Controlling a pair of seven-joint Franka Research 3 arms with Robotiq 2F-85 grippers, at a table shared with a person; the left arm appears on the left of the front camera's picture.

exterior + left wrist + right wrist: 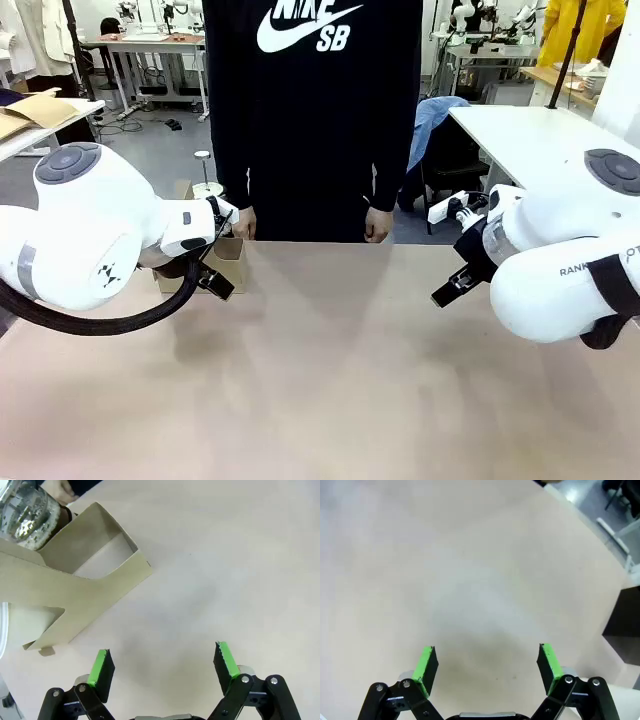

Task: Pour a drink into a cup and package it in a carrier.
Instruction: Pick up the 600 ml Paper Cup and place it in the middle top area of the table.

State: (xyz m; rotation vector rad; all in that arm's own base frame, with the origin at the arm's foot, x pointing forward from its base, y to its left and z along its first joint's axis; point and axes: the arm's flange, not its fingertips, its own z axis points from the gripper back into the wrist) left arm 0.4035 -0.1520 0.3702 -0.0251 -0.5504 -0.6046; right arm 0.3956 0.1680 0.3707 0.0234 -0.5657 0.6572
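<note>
The brown cardboard drink carrier [75, 595] sits beside a clear glass jug [25, 515] — likely staged for easy reach — while the left gripper [164, 657] and the right gripper [486, 656] hover spread wide, empty.

Bright even light, soft shadows on the table [330, 400], perhaps slight edge distortion.

This looks like a lab or workshop hall. Under the fingers [427, 665] of the right gripper [487, 661] lies a bare tan table [445, 555]. Far beyond their tips, a grey floor [160, 150] carries loose cables [125, 120], a white power strip [440, 210] and white work tables [150, 45] loaded with equipment.
</note>
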